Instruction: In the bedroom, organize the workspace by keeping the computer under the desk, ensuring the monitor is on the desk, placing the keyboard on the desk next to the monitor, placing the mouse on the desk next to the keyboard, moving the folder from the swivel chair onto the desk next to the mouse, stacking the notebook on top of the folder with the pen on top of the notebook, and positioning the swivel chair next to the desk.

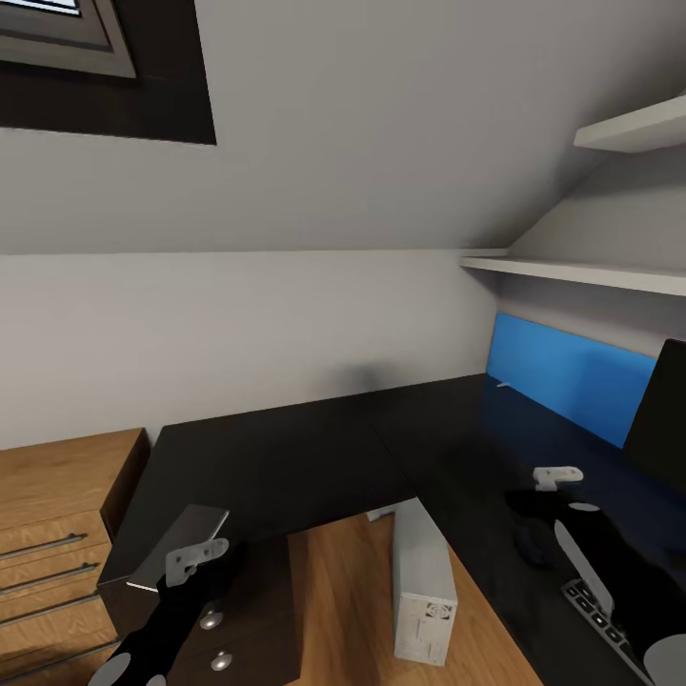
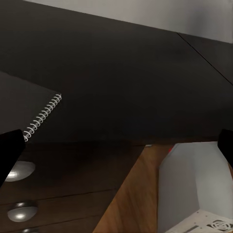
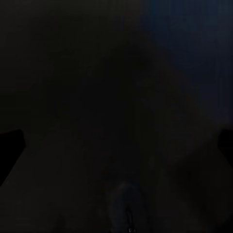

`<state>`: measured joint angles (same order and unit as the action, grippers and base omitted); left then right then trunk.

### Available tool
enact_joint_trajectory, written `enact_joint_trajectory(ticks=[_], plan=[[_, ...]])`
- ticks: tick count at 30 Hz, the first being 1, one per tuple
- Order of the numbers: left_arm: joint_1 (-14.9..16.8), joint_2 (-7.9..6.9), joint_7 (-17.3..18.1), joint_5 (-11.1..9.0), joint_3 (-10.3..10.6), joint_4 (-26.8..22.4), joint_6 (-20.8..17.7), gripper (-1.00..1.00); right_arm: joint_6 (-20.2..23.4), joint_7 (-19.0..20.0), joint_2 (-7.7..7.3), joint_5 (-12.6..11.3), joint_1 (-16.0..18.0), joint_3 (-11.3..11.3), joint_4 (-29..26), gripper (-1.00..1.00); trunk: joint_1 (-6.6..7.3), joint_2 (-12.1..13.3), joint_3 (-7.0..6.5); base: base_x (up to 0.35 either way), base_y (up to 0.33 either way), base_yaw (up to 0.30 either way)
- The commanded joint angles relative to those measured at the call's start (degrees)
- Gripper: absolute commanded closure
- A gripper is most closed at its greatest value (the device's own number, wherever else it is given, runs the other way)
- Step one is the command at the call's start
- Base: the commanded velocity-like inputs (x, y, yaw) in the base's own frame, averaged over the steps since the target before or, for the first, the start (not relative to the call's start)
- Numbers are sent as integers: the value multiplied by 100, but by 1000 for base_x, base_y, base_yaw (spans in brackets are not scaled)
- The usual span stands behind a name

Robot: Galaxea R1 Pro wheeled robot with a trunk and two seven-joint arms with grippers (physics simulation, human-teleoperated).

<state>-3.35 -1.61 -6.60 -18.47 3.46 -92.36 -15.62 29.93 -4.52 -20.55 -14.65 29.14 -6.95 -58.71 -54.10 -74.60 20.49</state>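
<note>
- Looking down from the head camera, you have the black desk (image 1: 286, 457) in front of you, with the computer (image 1: 422, 581) standing on the wood floor in the corner under it.
- Your left gripper (image 1: 195, 560) hangs just over the near edge of the desk, and the notebook (image 1: 181, 545) lies directly beneath and a little ahead of its fingers, above the drawers with the round knobs (image 1: 221, 659).
- In the left wrist camera the two fingertips (image 2: 9, 153) sit far apart at the picture edges, so the fingers are spread and hold nothing; the wire spine of the notebook (image 2: 42, 116) lies just ahead of one finger.
- Your right gripper (image 1: 557, 476) is above the other wing of the desk. The mouse (image 3: 127, 206) shows faintly in front of its fingers, which look spread, but that picture is very dark.
- The monitor (image 1: 662, 419) stands beyond the right fingers, the keyboard (image 1: 600, 615) lies on the near side of them, and a blue panel (image 1: 562, 376) lines the wall behind.
- I judge that the step in hand is turning left towards the swivel chair with the folder; neither the notebook nor the mouse is gripped yet.
- For the notebook later, you should lower the left fingers around its overhanging edge and close slowly, because a thin book slips easily.
</note>
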Motion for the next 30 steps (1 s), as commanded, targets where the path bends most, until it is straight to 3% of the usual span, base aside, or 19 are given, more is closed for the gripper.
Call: enact_joint_trajectory(ticks=[1, 4, 9, 11, 13, 15, 21, 26, 30], plan=[[1, -6, -53, -60, 14, -11, -20, -100, 42, -53, 0, -81, 0, -24, -154, -100, -1, -4, 6, 0, 0, 0], [1, -6, -53, -60, 14, -13, -20, -100, 102, -60, 152, -179, -3, -37, -421, -100, -1, -4, 6, 0, 0, 0], [1, -6, -58, -60, 14, -19, -35, -100, 291, -281, 1014, -313, -13, -40, -643, -100, -1, -4, 6, 0, 0, 114], [1, -6, -59, -60, 14, -17, -39, -100, 286, -450, 1162, -315, -13, -41, -647, -100, -1, -4, 6, 0, 0, 240], [1, -9, -57, -60, 14, -8, -47, -100, 264, -893, 1438, -318, -16, -42, -635, -100, -1, -4, 6, 0, 0, 261], [1, -12, -55, -56, 14, 4, -49, -100, 224, -1224, 1610, -322, -17, -42, -612, -100, -1, -4, 6, 0, 0, 270], [1, -14, -54, -52, 14, 14, -45, -100, 6, -1690, 1971, -280, -89, -137, -530, -100, -1, -4, 6, -40, 0, 276], [1, -8, -59, -52, 14, 14, -49, -100, -216, -1824, 2230, 8, -191, -565, -390, -100, -1, -4, 6, -266, 79, 280], [1, -6, -54, -52, 21, 16, -56, -100, -383, -1831, 2373, 35, -204, -735, -164, -100, -1, -4, 6, -327, 54, 280]])
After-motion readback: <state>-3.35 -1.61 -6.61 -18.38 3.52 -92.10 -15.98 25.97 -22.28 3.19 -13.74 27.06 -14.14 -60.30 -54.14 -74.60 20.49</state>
